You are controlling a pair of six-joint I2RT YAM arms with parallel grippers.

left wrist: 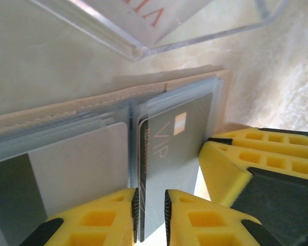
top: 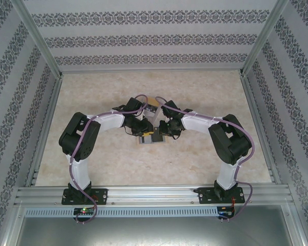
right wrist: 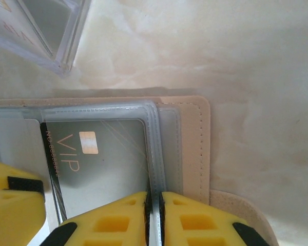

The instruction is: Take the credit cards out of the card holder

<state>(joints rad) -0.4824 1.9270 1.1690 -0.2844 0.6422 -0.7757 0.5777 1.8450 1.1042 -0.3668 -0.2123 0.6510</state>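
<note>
The left gripper (left wrist: 151, 207) grasps the grey VIP credit card (left wrist: 177, 148) by its edge. The right gripper (right wrist: 154, 207) is clenched on the open card holder (right wrist: 192, 143), which lies on the bench (right wrist: 256, 77).

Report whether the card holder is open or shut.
Open: the card holder lies spread flat, its clear sleeves exposed, with the grey VIP card showing in one.

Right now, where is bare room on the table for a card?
Free: the far table behind the clear box, and the near strip between the arm bases. Crowded: the middle, left gripper and right gripper at the holder.
</note>
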